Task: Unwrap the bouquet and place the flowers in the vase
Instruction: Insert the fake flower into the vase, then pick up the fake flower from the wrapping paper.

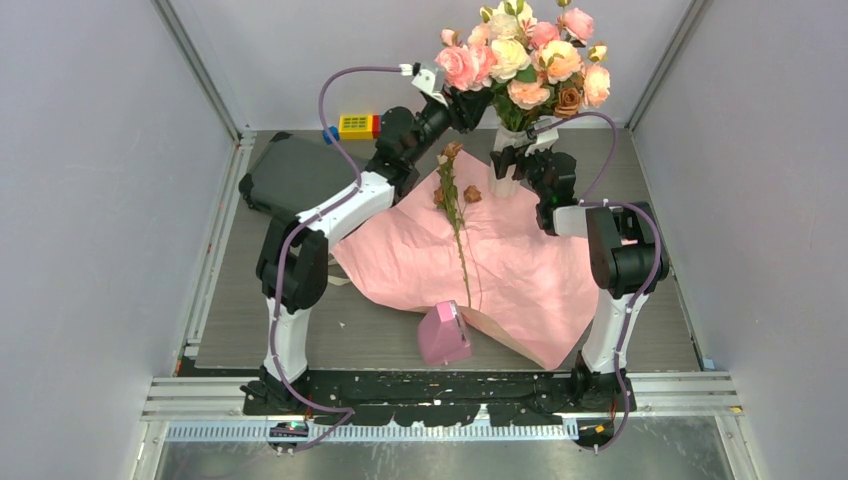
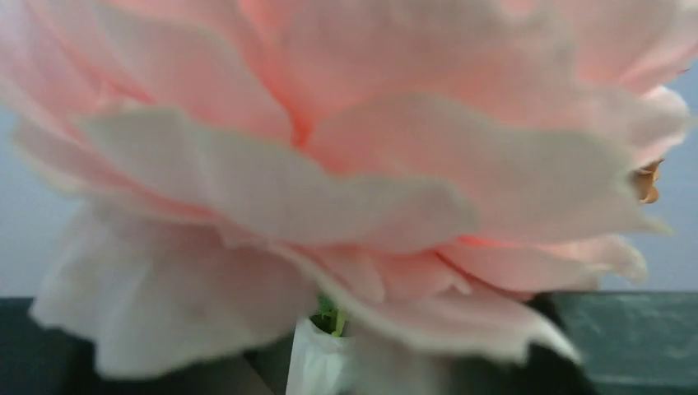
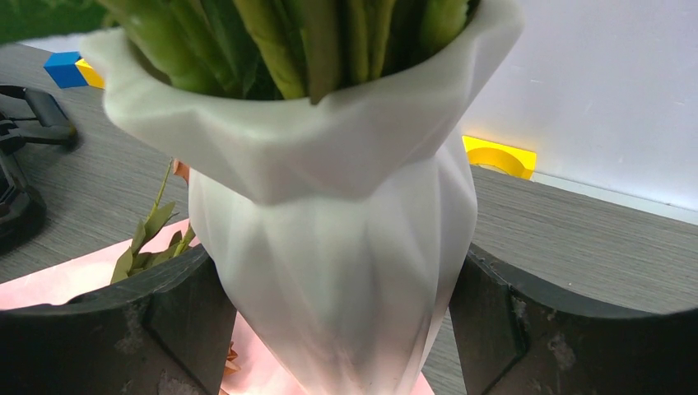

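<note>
From above, my right claw [image 1: 512, 160] clamps the white vase [image 3: 329, 247] at the tabletop's [image 1: 660, 320] rear, while my left claw [image 1: 470, 102], spread or pinched I cannot tell, sits buried among the blooms [image 1: 530, 55], where withdrawing could snag petals and drag stems out.

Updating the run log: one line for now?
wrapping paper: spread flat | vase: between right fingers | left fingers: at vase blooms | rose stem: on paper

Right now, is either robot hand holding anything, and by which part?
The right hand grips the white vase around its ribbed body, below the neck, one finger each side. Whether the left hand holds anything cannot be told.
</note>
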Controlling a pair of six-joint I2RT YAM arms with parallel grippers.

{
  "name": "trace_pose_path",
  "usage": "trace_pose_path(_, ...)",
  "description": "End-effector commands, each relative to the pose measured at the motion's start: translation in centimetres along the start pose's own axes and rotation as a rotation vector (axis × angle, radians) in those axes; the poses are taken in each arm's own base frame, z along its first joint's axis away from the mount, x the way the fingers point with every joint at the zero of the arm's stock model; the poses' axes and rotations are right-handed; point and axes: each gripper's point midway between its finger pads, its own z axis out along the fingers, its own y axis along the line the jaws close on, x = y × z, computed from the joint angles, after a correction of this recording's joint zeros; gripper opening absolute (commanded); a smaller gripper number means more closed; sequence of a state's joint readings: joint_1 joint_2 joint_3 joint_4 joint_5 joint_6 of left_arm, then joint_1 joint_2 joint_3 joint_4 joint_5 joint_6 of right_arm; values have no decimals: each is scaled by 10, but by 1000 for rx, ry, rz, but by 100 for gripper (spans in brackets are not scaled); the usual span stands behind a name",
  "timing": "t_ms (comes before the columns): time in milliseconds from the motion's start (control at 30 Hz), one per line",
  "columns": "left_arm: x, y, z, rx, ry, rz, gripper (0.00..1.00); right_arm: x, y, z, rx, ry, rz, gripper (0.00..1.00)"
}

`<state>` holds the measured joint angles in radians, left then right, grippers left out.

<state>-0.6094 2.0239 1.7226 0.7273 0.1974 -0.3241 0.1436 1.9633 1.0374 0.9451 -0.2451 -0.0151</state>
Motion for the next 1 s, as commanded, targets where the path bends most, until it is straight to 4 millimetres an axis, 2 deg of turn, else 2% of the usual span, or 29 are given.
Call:
trace_pose_path(0, -20, -14, -1, 32, -5, 19, 50, -19, 16, -1, -34, -50, -1, 0)
trace_pose_path(200, -37, -22, -17, 42, -20, 32, 74, -19, 15, -1, -28, -54, 1, 0)
trace_pose_path(333, -38, -25, -34, 31, -1, 39, 91, -18, 14, -1, -21, -55, 1, 0)
trace_pose_path(467, -37, -24, -57, -2, 18, 45, 99, -18, 14, -1, -20, -56, 1, 0)
trace_pose_path(600, -33, -26, -81, -25, 93, 49, 100, -17, 14, -2, -18, -57, 1, 0)
trace_pose_path(667, -22, -23, -96, -56, 140, 18, 100, -17, 13, -2, -15, -58, 0, 0)
trace_pose_path(867, 43, -6, -147, -227, 357, -155, 100, -15, 12, -5, -7, -60, 0, 0)
trace_pose_path(967, 74, 4, -163, -333, 467, -250, 100, -13, 11, -6, -1, -56, 2, 0)
